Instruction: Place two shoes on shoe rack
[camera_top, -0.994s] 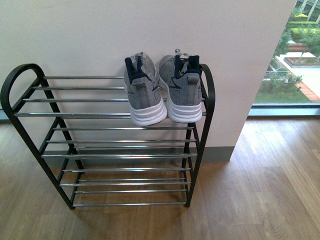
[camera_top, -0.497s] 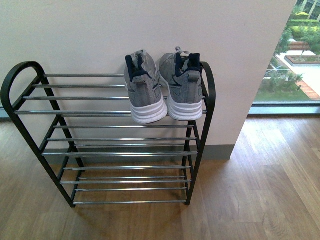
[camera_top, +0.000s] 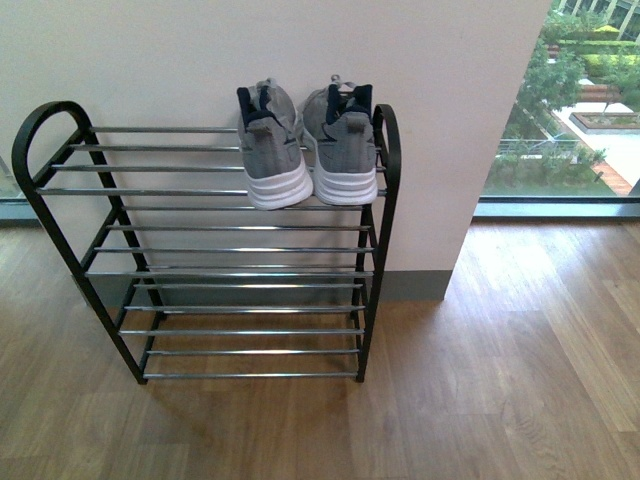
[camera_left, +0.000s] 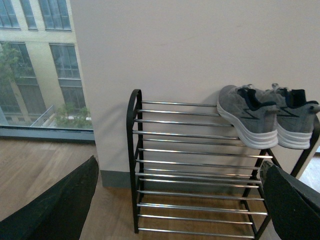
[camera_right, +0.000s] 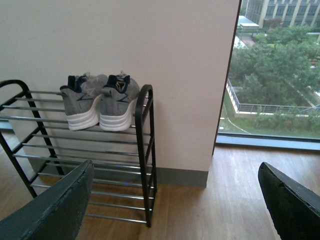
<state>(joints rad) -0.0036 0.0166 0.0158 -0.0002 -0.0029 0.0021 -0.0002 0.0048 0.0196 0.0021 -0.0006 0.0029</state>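
Two grey sneakers stand side by side, heels outward, at the right end of the shoe rack's (camera_top: 180, 190) top shelf: the left shoe (camera_top: 270, 160) and the right shoe (camera_top: 343, 150). Neither arm shows in the front view. In the left wrist view my left gripper (camera_left: 175, 210) is open and empty, well back from the rack (camera_left: 133, 150), with both shoes (camera_left: 247, 117) beyond it. My right gripper (camera_right: 172, 205) is also open and empty. It hangs over the floor well back from the rack, apart from the shoes (camera_right: 119, 102).
The rack stands against a pale wall (camera_top: 180, 60) with a grey baseboard (camera_top: 410, 285). A floor-to-ceiling window (camera_top: 570, 110) is to the right of the wall. Wooden floor (camera_top: 480, 380) spreads in front of and to the right of the rack.
In the front view the rack and shoes have shrunk and shifted up and left, so the view has drawn back. The shoes stay put on the top shelf.
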